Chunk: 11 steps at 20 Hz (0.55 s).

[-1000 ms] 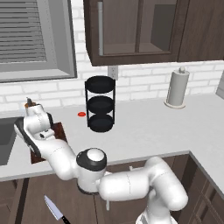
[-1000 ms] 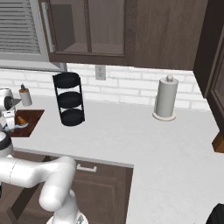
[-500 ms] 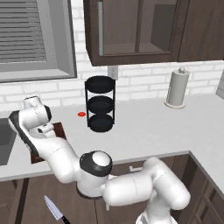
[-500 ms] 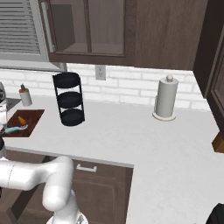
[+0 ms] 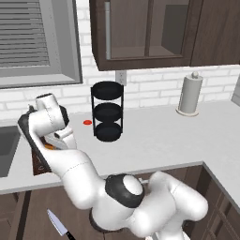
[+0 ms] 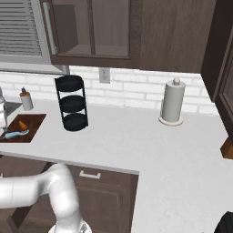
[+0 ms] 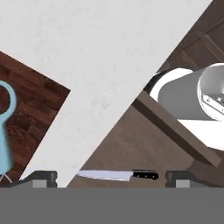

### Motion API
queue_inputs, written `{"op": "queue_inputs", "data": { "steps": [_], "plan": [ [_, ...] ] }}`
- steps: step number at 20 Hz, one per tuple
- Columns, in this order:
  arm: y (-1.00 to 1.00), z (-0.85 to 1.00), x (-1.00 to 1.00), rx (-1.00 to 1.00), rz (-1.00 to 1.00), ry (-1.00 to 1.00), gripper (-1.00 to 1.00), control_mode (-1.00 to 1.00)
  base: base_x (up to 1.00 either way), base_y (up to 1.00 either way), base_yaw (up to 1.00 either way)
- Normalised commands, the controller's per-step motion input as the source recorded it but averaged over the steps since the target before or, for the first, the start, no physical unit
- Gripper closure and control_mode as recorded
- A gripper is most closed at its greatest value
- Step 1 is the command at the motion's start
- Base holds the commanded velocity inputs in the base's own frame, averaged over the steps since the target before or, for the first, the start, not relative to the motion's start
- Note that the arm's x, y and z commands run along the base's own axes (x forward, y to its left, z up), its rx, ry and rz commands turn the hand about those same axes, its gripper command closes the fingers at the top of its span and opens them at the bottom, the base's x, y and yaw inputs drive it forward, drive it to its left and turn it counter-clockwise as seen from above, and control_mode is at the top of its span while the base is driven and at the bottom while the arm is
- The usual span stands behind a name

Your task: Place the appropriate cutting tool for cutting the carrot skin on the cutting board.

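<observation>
The light blue peeler lies flat on the dark reddish-brown cutting board, just in front of the small orange carrot. In the hand view the peeler sits at the left edge on the board, off to the side of my fingers. My gripper is open, its two tips wide apart with nothing between them, and it hangs above the board's corner and the counter edge. From the left base view the carrot and part of the board peek out behind my arm.
A black-handled knife lies in the open drawer below the counter, also seen as the knife. A black three-tier rack stands right of the board, a small bottle behind it, a paper towel roll far right. The sink is left.
My hand has lifted up and away from the board. The peeler stays lying on the board beside the carrot, free of my fingers.
</observation>
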Motion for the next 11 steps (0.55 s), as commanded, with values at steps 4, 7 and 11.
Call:
{"op": "queue_inputs", "data": {
  "steps": [4, 7, 11],
  "plan": [
    [-1.00, 0.18, -0.76, 0.14, 0.00, -0.14, -1.00, -1.00, 0.00, 0.00, 0.00],
    [-1.00, 0.20, -0.67, 0.16, 0.00, -0.12, -1.00, -1.00, 0.00, 0.00, 0.00],
    [-1.00, 0.17, -0.52, 0.20, 0.00, -0.08, -1.00, -1.00, 0.00, 0.00, 0.00]
  ]
}}
